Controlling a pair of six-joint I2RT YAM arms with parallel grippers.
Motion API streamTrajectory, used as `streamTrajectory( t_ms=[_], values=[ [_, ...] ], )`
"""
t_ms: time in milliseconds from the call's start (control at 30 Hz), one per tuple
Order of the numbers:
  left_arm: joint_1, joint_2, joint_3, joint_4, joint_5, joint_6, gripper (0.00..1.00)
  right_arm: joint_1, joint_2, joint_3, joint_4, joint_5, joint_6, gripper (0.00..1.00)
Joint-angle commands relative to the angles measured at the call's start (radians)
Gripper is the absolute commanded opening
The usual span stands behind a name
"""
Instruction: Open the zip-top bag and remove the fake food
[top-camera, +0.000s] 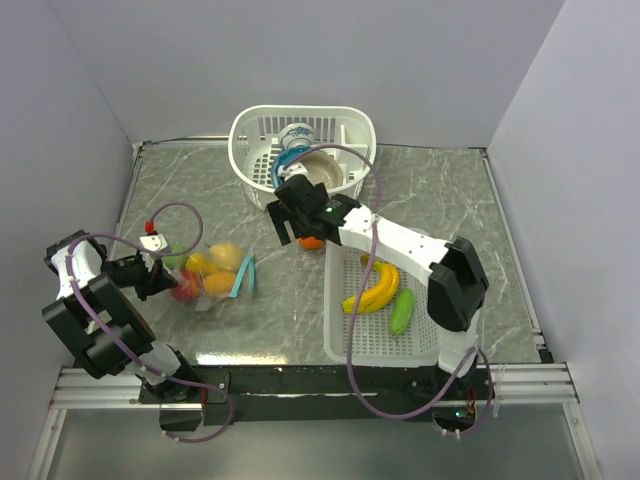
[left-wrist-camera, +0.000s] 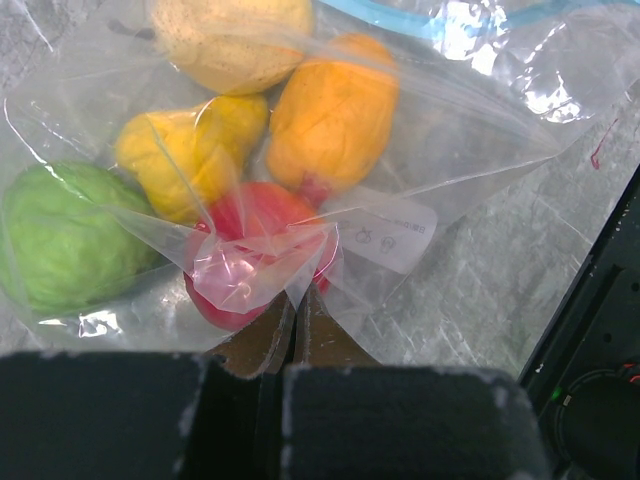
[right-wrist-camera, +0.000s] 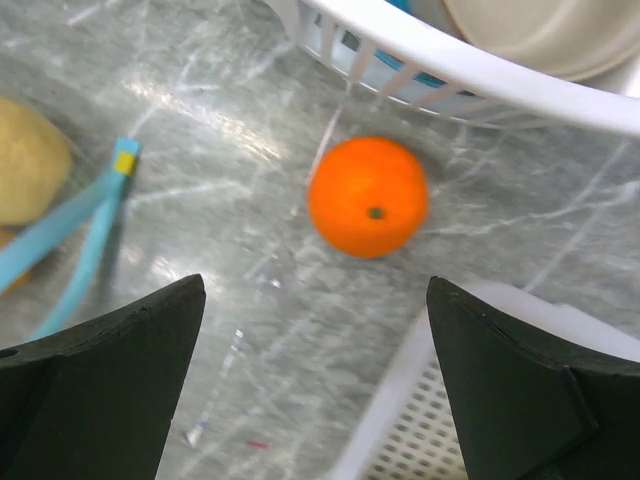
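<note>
The left gripper (left-wrist-camera: 295, 325) is seen shut, a fold of the bag's (left-wrist-camera: 400, 235) clear plastic pinched between its fingers (left-wrist-camera: 265, 345) at the bag's left end. Just beyond the pinch, a red apple (left-wrist-camera: 255, 250) is pressed against the plastic from inside. Around it, still inside the bag, 4 more pieces are packed touching one another: a green piece (left-wrist-camera: 60, 235), a lemon (left-wrist-camera: 190, 150), an orange-yellow piece (left-wrist-camera: 330, 110) and a pale yellow piece (left-wrist-camera: 230, 35). The bag is laid flat on the grey marbled table (top-camera: 450, 200), left of centre, with its blue zip strip (top-camera: 242, 275) at the right end. The 2 halves of the strip are seen spread apart in a V.

The right gripper (right-wrist-camera: 315, 290) is held wide open above the table with nothing between its jaws. An orange (right-wrist-camera: 368, 196) is seen just below and beyond it, resting on the table. The orange lies between a white basket (top-camera: 255, 130) on the far side and a white tray (top-camera: 350, 340) on the near right, close to both. A bowl (top-camera: 325, 170) and a cup (top-camera: 297, 135) are held in the basket. On the tray, a banana (top-camera: 375, 288) and a green piece of fruit (top-camera: 401, 311) are laid side by side.
</note>
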Motion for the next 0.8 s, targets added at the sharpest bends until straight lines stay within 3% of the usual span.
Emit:
streamTrajectory(
  t_ms=[0, 133, 333, 500, 767],
  values=[
    [0.005, -0.022, -0.008, -0.044, 0.021, 0.027, 0.01, 0.025, 0.135, 0.1, -0.038, 0.012, 0.111, 1.0],
    [0.008, -0.027, -0.011, -0.043, 0.005, 0.035, 0.01, 0.095, 0.152, 0.106, -0.027, 0.113, 0.295, 1.0],
    [0.014, -0.011, -0.008, -0.043, 0.001, 0.038, 0.01, 0.156, 0.123, -0.012, -0.059, 0.19, 0.542, 1.0],
    [0.019, 0.018, 0.004, -0.043, 0.014, 0.037, 0.01, 0.148, 0.118, -0.13, -0.047, 0.199, 0.556, 1.0],
    [0.022, 0.015, -0.005, -0.044, 0.011, 0.043, 0.01, 0.022, 0.166, -0.101, 0.01, 0.202, 0.424, 1.0]
  ],
)
